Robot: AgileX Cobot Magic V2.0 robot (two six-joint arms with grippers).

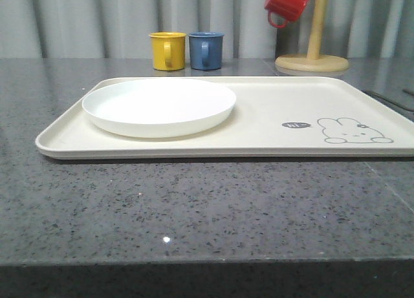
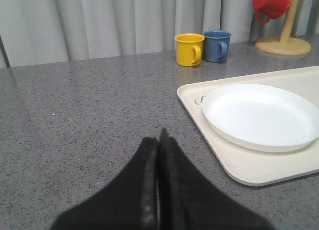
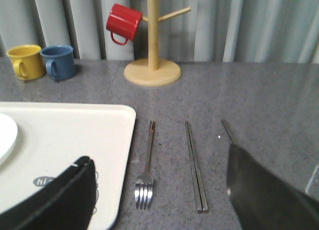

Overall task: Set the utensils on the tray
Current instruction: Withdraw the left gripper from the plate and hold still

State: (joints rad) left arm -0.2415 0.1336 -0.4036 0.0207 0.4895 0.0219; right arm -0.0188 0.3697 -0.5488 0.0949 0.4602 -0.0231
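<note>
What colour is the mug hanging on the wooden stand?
Red. The mug hanging on the stand shows best in the right wrist view.

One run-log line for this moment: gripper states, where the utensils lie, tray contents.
left gripper: shut, empty | right gripper: open, empty | fork, chopsticks: on counter beside tray | tray holds: white plate | utensils placed: none
</note>
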